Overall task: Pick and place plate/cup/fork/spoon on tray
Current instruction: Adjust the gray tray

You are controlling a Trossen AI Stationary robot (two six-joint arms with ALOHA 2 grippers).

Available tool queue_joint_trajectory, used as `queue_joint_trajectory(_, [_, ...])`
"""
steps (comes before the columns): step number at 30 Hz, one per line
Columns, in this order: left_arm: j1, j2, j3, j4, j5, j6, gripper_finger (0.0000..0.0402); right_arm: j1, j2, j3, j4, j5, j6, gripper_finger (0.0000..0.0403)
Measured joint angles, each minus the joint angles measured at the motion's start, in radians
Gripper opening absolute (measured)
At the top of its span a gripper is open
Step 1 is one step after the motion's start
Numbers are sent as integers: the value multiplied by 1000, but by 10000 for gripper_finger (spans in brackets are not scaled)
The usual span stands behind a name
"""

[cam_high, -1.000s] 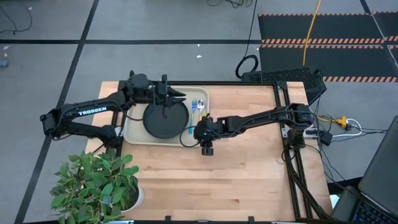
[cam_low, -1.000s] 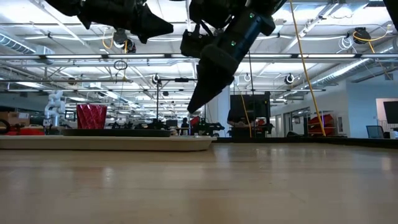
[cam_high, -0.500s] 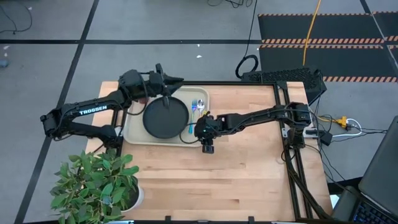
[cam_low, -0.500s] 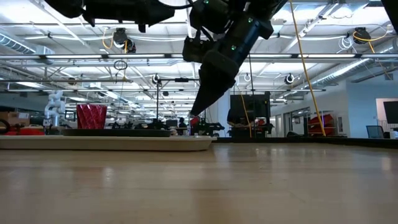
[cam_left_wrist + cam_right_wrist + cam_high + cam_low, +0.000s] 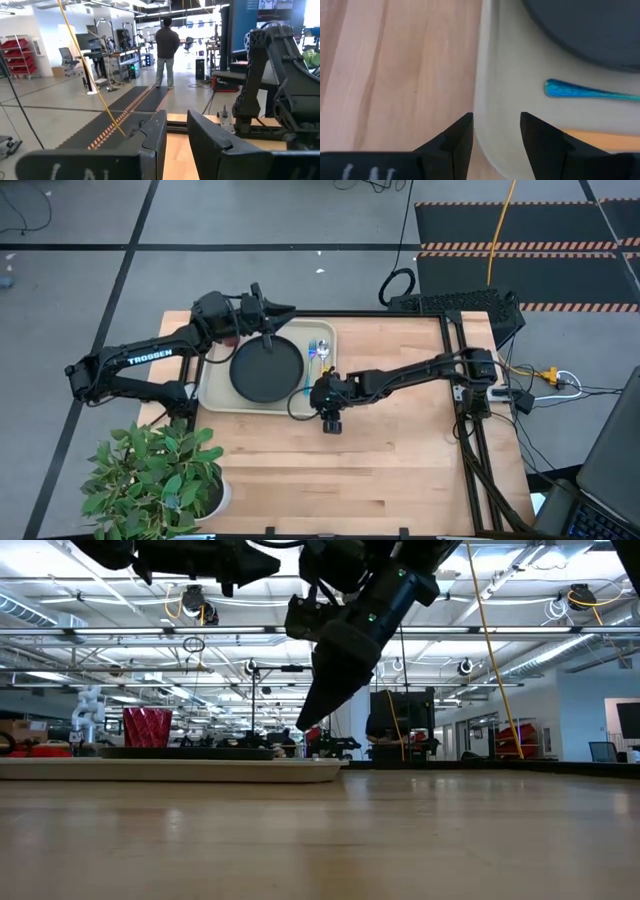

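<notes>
Hovering above the near right corner of the large cream rectangular plastic tray (image 5: 215,396), the right gripper (image 5: 318,385) is seen with its fingers spread and nothing between them. In the right wrist view, the slim bright blue metal fork (image 5: 592,91) lies flat on the tray floor just ahead of those fingers, its handle tip nearest them. Its long axis is laid along the tray's right edge, beside the round matte black plate (image 5: 266,369); the tines seem to point away toward the far rim, though this is poorly shown. The orange-handled spoon with a silver bowl (image 5: 323,353) lies parallel, just outboard of the fork. The small dark red cup (image 5: 147,727) stands on the tray well beyond the gripper. All four pieces being on the tray, the placing step is judged finished; a clear withdrawal is called for next. The left gripper (image 5: 283,310) is held aloft over the tray's far edge, fingers slightly parted and empty.
</notes>
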State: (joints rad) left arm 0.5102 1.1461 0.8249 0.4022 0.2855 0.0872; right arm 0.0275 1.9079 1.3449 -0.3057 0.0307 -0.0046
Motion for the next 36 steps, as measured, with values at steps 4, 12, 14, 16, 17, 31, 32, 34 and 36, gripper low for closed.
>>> queue_joint_trajectory(4, [0,0,0,-21,0,-5,81,4,4,-32,24,5,29,157])
queue_joint_trajectory(12, [0,-1,0,-32,0,-12,81,4,8,-156,154,25,71,157])
queue_joint_trajectory(14, [0,-1,0,-32,0,-13,81,4,8,-159,162,25,69,157])
queue_joint_trajectory(16, [0,-1,0,-32,0,-13,81,3,8,-158,170,25,61,157])
queue_joint_trajectory(17, [0,-1,0,-31,0,-13,81,3,8,-158,172,25,56,157])
queue_joint_trajectory(31, [0,-2,0,-32,0,-14,81,3,4,-214,182,24,61,157])
queue_joint_trajectory(32, [0,-2,0,-32,0,-14,81,3,4,-218,182,24,63,157])
queue_joint_trajectory(34, [0,-2,0,-33,0,-14,81,3,2,-220,174,24,68,157])
queue_joint_trajectory(36, [0,-2,0,-34,0,-14,81,7,1,-221,159,24,68,157])
